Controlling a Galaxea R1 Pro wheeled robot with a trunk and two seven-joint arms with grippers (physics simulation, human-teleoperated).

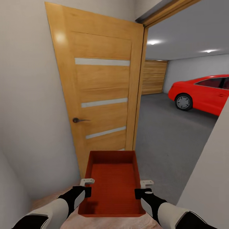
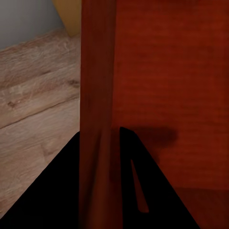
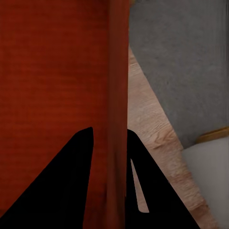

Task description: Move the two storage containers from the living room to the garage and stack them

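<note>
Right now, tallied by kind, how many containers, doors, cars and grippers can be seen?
Orange-red storage container: 1
Wooden doors, the open hinged door and the garage door: 2
Red car: 1
Grippers, left gripper and right gripper, each clamped on a side wall of the container: 2
Total: 6

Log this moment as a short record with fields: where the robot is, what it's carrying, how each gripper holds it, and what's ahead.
location: wood plank floor at an open wooden door, facing the garage
carried: one storage container, held level in front, nothing inside
left gripper: shut on the container's left wall
right gripper: shut on the container's right wall
ahead: grey concrete floor, red car, wooden garage door
</note>
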